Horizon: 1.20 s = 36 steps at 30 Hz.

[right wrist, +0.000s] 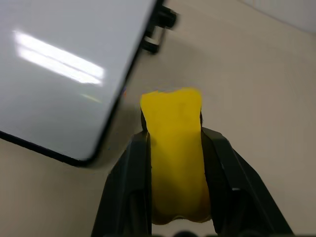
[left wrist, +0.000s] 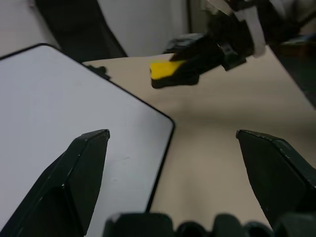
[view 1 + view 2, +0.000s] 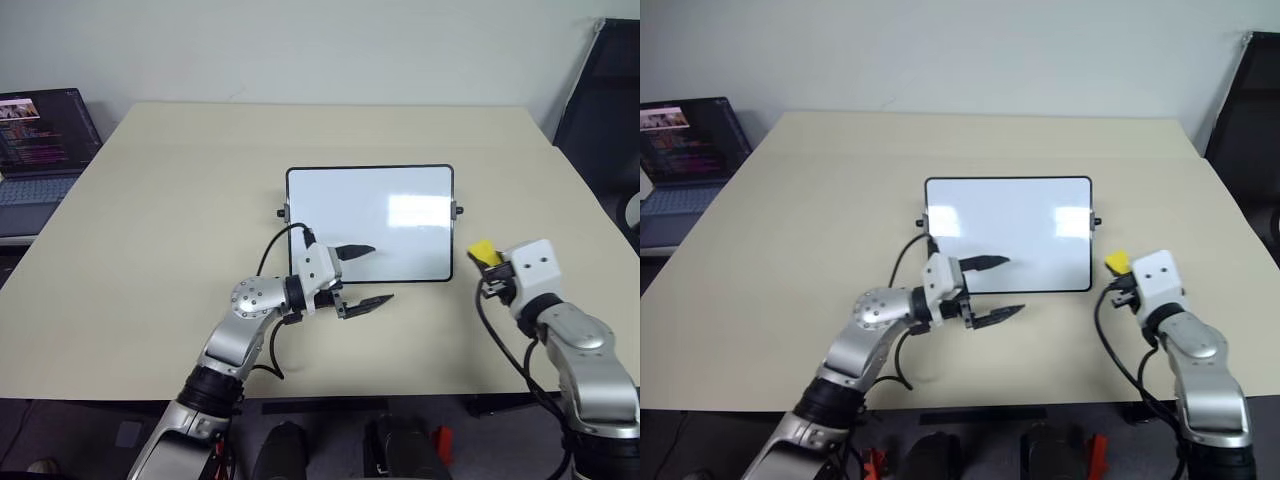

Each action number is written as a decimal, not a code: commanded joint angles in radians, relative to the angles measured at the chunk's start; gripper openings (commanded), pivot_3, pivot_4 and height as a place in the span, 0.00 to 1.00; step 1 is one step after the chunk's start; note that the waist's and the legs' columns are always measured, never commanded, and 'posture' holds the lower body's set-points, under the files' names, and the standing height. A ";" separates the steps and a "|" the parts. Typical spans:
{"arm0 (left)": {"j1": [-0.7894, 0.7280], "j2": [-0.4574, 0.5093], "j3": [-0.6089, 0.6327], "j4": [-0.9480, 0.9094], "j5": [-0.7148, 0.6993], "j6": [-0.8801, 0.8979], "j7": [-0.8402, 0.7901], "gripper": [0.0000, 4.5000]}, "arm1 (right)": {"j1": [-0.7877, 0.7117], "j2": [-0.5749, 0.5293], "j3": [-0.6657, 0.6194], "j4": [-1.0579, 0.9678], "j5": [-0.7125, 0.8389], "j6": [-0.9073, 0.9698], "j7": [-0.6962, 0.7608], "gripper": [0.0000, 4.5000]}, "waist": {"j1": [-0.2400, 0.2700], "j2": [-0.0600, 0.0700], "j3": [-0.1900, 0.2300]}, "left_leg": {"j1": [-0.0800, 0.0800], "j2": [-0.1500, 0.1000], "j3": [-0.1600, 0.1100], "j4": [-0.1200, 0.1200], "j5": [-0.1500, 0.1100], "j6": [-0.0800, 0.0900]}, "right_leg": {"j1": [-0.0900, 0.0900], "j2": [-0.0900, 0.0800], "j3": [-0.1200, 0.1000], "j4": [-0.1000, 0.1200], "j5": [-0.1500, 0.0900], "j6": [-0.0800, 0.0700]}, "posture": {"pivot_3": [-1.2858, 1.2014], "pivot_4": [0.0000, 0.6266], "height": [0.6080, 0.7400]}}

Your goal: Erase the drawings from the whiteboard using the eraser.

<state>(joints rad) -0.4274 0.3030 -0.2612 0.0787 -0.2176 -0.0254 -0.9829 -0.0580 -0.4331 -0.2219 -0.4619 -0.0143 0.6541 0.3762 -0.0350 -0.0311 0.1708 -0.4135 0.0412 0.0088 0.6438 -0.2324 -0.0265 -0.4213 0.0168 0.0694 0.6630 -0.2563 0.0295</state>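
Note:
The whiteboard [image 3: 400, 200] lies flat in the middle of the table, its surface plain white with bright glare patches. The drawings are out of view. My left gripper [image 3: 380, 273] is open and points sideways along the board's near edge, one finger over the white surface and the other over the table in front of it. The yellow eraser [image 3: 484, 251] is gripped by my shut right gripper [image 3: 489, 262], just off the board's near right corner. In the right wrist view the eraser [image 1: 175, 163] sits between both fingers, beside the whiteboard [image 1: 59, 74].
An open laptop [image 3: 40, 140] stands off the table's far left corner. A dark chair [image 3: 600, 100] is at the far right. The tan table [image 3: 150, 220] spreads bare around the board. A black cable [image 3: 275, 250] loops from my left wrist.

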 commanded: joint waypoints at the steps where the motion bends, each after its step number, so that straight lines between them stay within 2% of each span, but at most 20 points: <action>1: -0.055 -0.018 -0.007 0.042 -0.029 -0.034 -0.066 1.00 | 0.007 -0.009 -0.055 -0.056 0.017 0.041 -0.027 0.24 | -0.001 0.000 0.000 | 0.001 0.000 0.000 0.000 0.000 0.000 | 0.000 0.000 0.000 0.001 0.000 0.000 | 0.52 0.24 1.00; 9: -0.118 -0.025 -0.036 0.134 -0.024 -0.053 -0.201 1.00 | -0.033 0.050 -0.126 -0.006 0.073 0.161 -0.092 0.24 | 0.000 0.000 0.000 | 0.000 0.000 0.000 0.000 0.000 0.001 | 0.000 0.000 0.000 0.000 0.000 0.000 | 0.52 0.24 1.00; 17: -0.104 -0.025 -0.035 0.119 -0.010 -0.059 -0.204 1.00 | -0.102 0.109 -0.133 0.055 0.132 0.230 -0.142 0.24 | 0.002 0.000 0.000 | 0.000 0.000 -0.001 0.000 0.000 0.001 | 0.000 0.000 0.000 0.000 0.000 0.000 | 0.52 0.24 1.00; 28: -0.091 -0.007 -0.033 0.095 0.002 -0.059 -0.187 1.00 | -0.127 0.057 -0.132 0.183 0.170 0.191 -0.134 0.24 | 0.002 0.000 0.000 | 0.000 0.000 -0.001 0.001 0.000 0.001 | 0.000 0.000 0.000 0.000 0.000 0.000 | 0.52 0.24 1.00; 35: -0.092 -0.004 -0.033 0.087 0.003 -0.055 -0.178 1.00 | -0.141 0.072 -0.142 0.194 0.201 0.195 -0.146 0.24 | 0.002 0.001 0.000 | 0.000 0.000 -0.001 0.001 0.000 0.001 | 0.001 0.000 0.000 0.001 0.000 0.000 | 0.52 0.24 1.00; 36: -0.091 -0.003 -0.033 0.086 0.002 -0.055 -0.178 1.00 | -0.141 0.075 -0.143 0.193 0.208 0.196 -0.147 0.31 | 0.002 0.001 0.000 | 0.000 0.000 -0.001 0.001 0.000 0.001 | 0.001 0.000 0.000 0.001 0.000 0.000 | 0.52 0.24 1.00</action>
<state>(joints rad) -0.5166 0.3021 -0.2978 0.2051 -0.2118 -0.0731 -1.1673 -0.1797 -0.3558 -0.3378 -0.2515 0.1771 0.8636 0.2356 -0.0326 -0.0305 0.1705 -0.4138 0.0408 0.0081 0.6446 -0.2321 -0.0259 -0.4208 0.0172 0.0697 0.6641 -0.2559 0.0296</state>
